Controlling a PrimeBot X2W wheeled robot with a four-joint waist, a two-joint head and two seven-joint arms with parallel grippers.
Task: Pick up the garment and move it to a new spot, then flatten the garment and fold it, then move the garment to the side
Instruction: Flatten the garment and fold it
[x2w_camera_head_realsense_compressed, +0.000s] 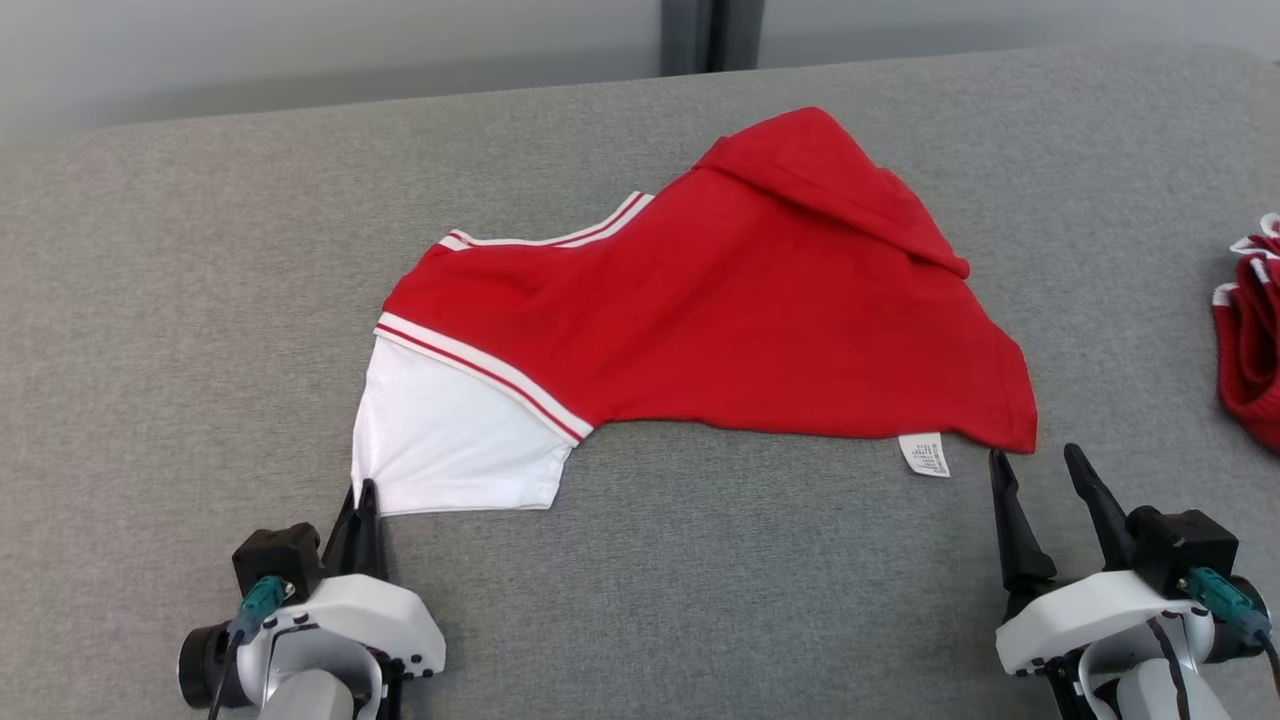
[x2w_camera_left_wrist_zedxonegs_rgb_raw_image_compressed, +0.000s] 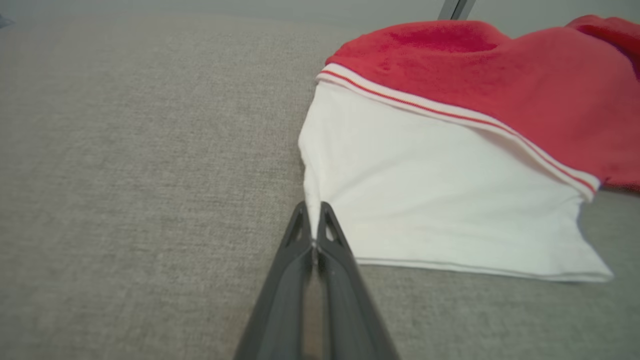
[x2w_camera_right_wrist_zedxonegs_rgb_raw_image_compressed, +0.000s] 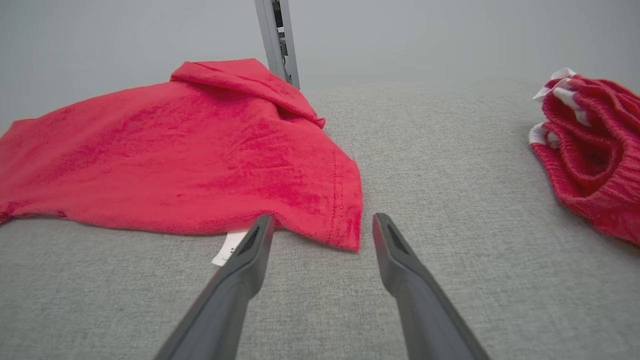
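Left tool (x2w_camera_head_realsense_compressed: 366, 490) clamped on the garment (x2w_camera_head_realsense_compressed: 740, 310) at its white corner, right tool (x2w_camera_head_realsense_compressed: 1034, 453) spread apart

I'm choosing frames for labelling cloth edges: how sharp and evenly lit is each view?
Head view: soft even light, no glare, the garment crisp with a thin shadow. Left wrist view: the white sleeve fairly sharp, the red part behind it blurred, the left gripper soft near the lens. Right wrist view: red cloth oversaturated, its weave smeared; the right gripper and the other red garment slightly soft.
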